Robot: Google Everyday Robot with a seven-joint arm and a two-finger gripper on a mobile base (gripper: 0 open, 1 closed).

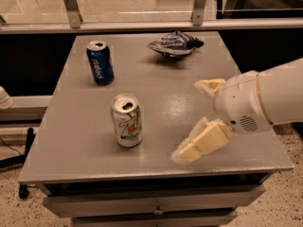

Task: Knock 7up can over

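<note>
The 7up can (127, 121) stands upright on the front left part of the grey table (156, 86); it is white and silver with a green band and an opened top. My gripper (188, 121) reaches in from the right, low over the table and to the right of the can, with a gap between them. Its two cream fingers (203, 142) are spread apart and hold nothing.
A dark blue Pepsi can (100, 63) stands upright at the back left. A crumpled chip bag (175, 44) lies at the back middle. A glass railing runs behind the table. The table's front edge is close below the can.
</note>
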